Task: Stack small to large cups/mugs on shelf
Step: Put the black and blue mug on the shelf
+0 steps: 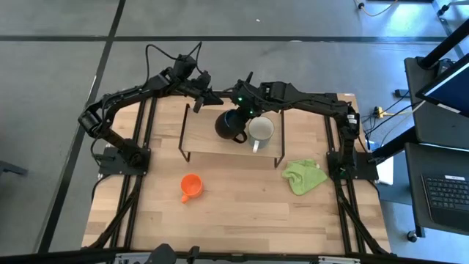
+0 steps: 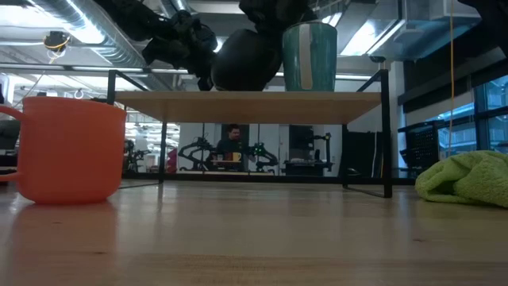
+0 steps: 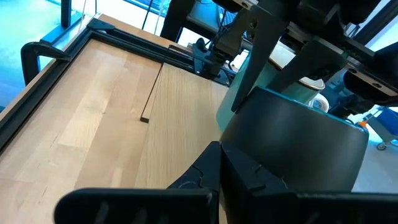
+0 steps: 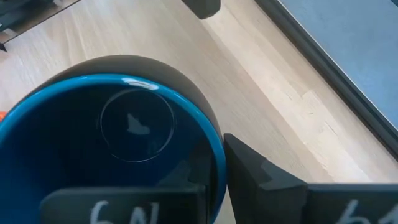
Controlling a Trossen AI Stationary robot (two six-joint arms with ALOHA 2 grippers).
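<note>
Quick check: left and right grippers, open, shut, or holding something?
Left gripper: over the shelf, state cannot be told.
Right gripper: shut on the dark blue mug rim.

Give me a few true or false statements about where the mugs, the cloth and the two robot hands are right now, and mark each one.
1. The orange mug stands on the shelf. False: it stands on the table, in front of the shelf.
2. The white mug stands on the shelf beside the blue mug. True.
3. The right hand is at the blue mug's rim, one finger inside and one outside. True.
4. The green cloth lies on the shelf. False: it lies on the table, toward the right arm's side.
5. The left hand is down by the orange mug. False: it is at the shelf's back edge, close to the blue mug.
</note>
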